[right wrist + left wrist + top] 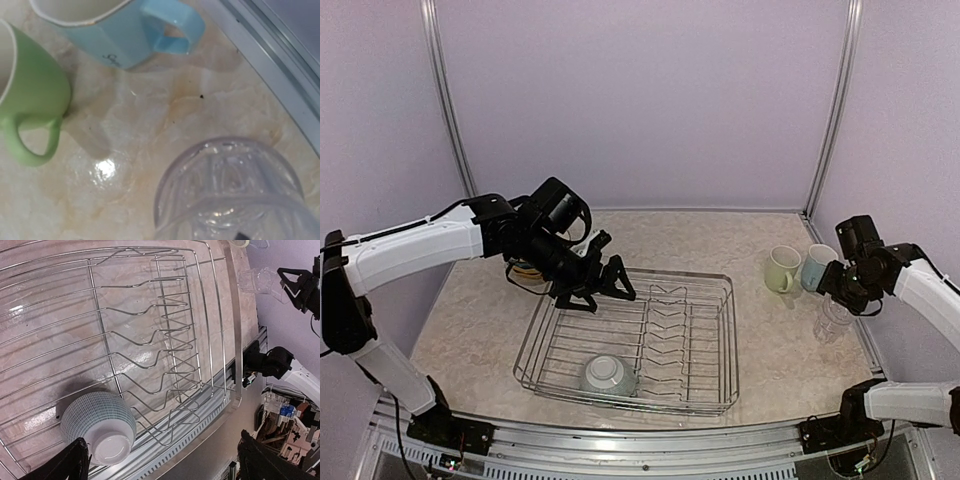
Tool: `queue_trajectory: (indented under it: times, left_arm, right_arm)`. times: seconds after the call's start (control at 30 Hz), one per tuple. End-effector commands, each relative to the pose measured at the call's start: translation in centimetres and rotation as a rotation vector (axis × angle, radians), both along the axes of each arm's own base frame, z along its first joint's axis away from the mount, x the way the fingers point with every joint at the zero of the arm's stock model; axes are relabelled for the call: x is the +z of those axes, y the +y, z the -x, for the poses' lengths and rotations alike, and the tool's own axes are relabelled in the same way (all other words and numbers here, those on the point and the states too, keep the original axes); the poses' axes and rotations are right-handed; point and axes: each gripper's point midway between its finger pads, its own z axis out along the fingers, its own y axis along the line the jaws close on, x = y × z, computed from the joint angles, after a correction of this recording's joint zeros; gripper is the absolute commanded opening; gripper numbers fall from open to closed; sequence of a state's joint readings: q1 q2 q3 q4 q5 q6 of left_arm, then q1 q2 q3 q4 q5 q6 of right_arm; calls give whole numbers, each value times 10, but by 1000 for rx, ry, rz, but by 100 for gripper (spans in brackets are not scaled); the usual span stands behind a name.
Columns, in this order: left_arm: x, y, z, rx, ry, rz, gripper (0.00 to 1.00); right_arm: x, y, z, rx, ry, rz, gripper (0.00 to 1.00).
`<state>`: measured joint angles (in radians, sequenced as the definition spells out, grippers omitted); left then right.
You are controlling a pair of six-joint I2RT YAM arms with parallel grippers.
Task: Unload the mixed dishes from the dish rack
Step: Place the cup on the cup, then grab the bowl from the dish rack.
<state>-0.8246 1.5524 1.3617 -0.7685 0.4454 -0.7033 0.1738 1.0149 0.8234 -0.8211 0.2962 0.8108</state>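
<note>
The dish rack (705, 290), a silver wire basket, sits mid-table and fills the left wrist view (150, 315). A pale bowl (608, 375) lies upside down in its near part (98, 425). My left gripper (600, 283) hovers open over the rack's far left corner, nothing between its fingers (75, 462). To the rack's right, a clear glass (832, 322) stands on the table (230, 190). My right gripper (842, 296) is right above it, its jaws parted and off the glass. Beyond stand a pale green mug (782, 268) (30, 95) and a light blue mug (817, 264) (115, 30).
A yellow plate edge (525, 270) shows on the table behind my left arm, mostly hidden by it. The wall's metal frame (280, 65) runs close past the mugs and glass on the right. The table's front rail (200, 440) lies just beyond the rack's near side.
</note>
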Motion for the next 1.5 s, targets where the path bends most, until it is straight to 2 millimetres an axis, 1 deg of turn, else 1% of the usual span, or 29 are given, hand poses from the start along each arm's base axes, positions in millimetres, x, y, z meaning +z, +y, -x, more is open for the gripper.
queue_trajectory:
  times: [0.0, 0.17, 0.27, 0.4, 0.47, 0.53, 0.7, 0.73, 0.83, 0.87, 0.9, 0.93, 1.0, 1.13, 1.2, 1.27, 1.33, 1.47]
  left_arm:
    - [-19, 12, 5, -19, -34, -149, 98]
    - [-19, 9, 6, -25, -46, -155, 99]
    - [-17, 8, 6, -27, -51, -156, 99]
    - [-15, 8, 6, -27, -59, -156, 98]
    - [-16, 8, 5, -25, -62, -156, 98]
    - [-15, 7, 6, -30, -61, -152, 98]
    - [-16, 3, 4, -39, -64, -152, 98]
    - [-17, 3, 4, -42, -64, -152, 98]
    - [-17, 2, 4, -46, -65, -147, 98]
    - [-19, 2, 4, -49, -63, -151, 99]
    - [-21, 3, 4, -52, -62, -156, 99]
    - [-23, 3, 5, -54, -60, -163, 99]
    - [-27, 5, 7, -59, -48, -179, 99]
    - [-42, 6, 17, -90, -14, -232, 99]
    - [-50, 5, 25, -112, -2, -265, 99]
    - [-61, 7, 31, -126, 7, -323, 99]
    - [-71, 10, 36, -137, 10, -376, 99]
    - [-91, 16, 44, -150, 34, -472, 99]
  right_arm:
    - [14, -6, -1, -10, -30, 20, 62]
    - [17, -7, -15, 33, -57, 64, 62]
    - [10, -7, -18, 32, -11, 72, 60]
    - [-6, -8, -11, 16, 42, 69, 46]
    - [-11, -6, -9, 21, 48, 56, 40]
    - [-12, -3, -8, 29, 50, 40, 32]
    - [-10, -2, -3, 41, 66, 35, 8]
    - [-11, -2, 0, 42, 78, 37, 5]
    - [-8, -3, 4, 47, 94, 46, 5]
    - [-6, -3, 4, 53, 91, 48, 7]
    - [-3, -3, 4, 60, 82, 47, 12]
    - [0, -2, 3, 67, 72, 45, 21]
    - [7, 2, -1, 85, 46, 34, 35]
    - [22, 14, -11, 149, -20, -6, 57]
    - [29, 18, -15, 178, -44, -15, 71]
    - [36, 24, -19, 214, -62, -24, 82]
    - [41, 30, -22, 263, -77, -33, 89]
    - [49, 41, -24, 329, -112, -60, 93]
